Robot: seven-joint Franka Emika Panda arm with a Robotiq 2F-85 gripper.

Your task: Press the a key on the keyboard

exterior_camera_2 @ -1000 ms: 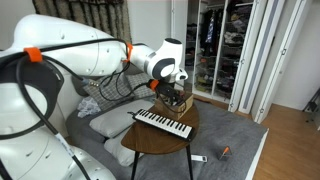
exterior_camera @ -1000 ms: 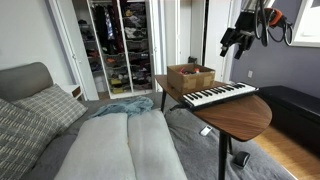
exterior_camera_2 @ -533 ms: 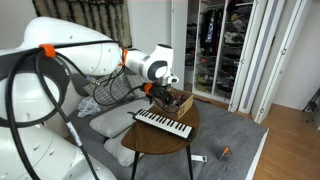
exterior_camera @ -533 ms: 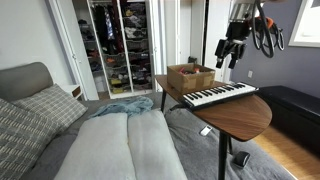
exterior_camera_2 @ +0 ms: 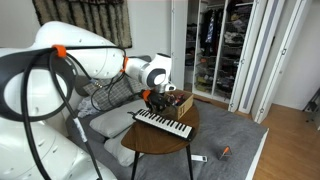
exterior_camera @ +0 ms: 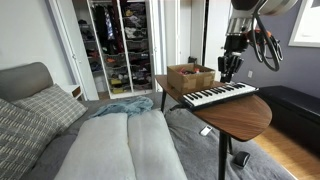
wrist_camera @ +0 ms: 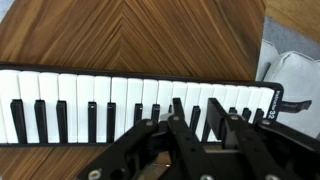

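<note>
The keyboard [exterior_camera: 218, 95] is laid on the wooden table [exterior_camera: 243, 118], just right of the brown box [exterior_camera: 190, 77]. The gripper [exterior_camera: 229, 72] is held above its keys, fingers [wrist_camera: 177, 115] partly drawn together. A straight descent onto one white key is advised, neighbours left untouched.

Lost one end of the keyboard [wrist_camera: 130, 105] past the wrist view's left edge. Saw the near part of its keys hidden under the dark, blurred gripper [wrist_camera: 195, 112]. Saw the jaws partly closed, but could not tell any contact with a key. Could make out single keys in both exterior views.
</note>
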